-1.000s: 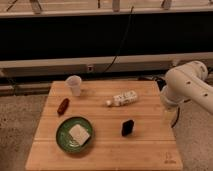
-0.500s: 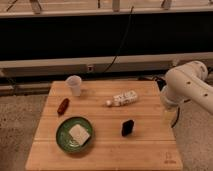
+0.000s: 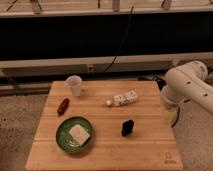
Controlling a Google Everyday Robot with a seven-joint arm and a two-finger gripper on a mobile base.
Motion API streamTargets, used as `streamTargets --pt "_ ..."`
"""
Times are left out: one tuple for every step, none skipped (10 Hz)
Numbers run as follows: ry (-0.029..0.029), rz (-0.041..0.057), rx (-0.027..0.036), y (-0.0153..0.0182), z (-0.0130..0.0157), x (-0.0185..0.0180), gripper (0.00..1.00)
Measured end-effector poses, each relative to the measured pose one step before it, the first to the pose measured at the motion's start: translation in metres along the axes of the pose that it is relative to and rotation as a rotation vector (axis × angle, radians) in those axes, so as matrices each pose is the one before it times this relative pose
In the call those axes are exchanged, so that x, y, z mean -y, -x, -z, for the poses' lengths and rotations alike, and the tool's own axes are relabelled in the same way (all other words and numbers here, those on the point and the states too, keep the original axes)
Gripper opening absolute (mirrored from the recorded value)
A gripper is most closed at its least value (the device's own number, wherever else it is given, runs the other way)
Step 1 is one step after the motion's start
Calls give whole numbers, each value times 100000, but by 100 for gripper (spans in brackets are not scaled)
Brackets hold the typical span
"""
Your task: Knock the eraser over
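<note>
The eraser [image 3: 127, 127], a small black block, stands upright on the wooden table [image 3: 150, 150], right of the middle. My white arm [image 3: 187, 87] reaches in from the right. The gripper [image 3: 173, 117] hangs below it at the table's right edge, right of the eraser and a little farther back, well apart from it.
A clear plastic cup [image 3: 74, 85] stands at the back left. A white bottle [image 3: 122, 98] lies on its side behind the eraser. A reddish-brown sausage-shaped thing [image 3: 63, 105] lies at the left. A green plate [image 3: 64, 136] with a pale square block [image 3: 79, 134] sits at the front left.
</note>
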Motion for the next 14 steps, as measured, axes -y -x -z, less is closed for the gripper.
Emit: streamTargets --pt "99 71 -53 3 -40 -56 80" --pt "760 362 -233 4 -305 -450 80" --pt "513 432 -22 104 -609 -604 80" --pt "485 476 180 178 -1057 -812 80" --pt "594 515 69 134 -975 -640 80" --pt "427 255 40 20 -284 -326 80" --pt "359 256 -28 -10 -65 -292 80" --pt "412 328 91 128 -80 -255 80" --pt "279 675 -163 185 -216 -114 80" --pt "-24 554 -98 231 -271 -23 80" --pt "530 526 -57 449 -765 -334 80" --pt "289 397 -107 274 -335 -191 80" --pt "248 356 -90 207 -132 -133 78" --pt "331 662 -166 302 -143 -119 69"
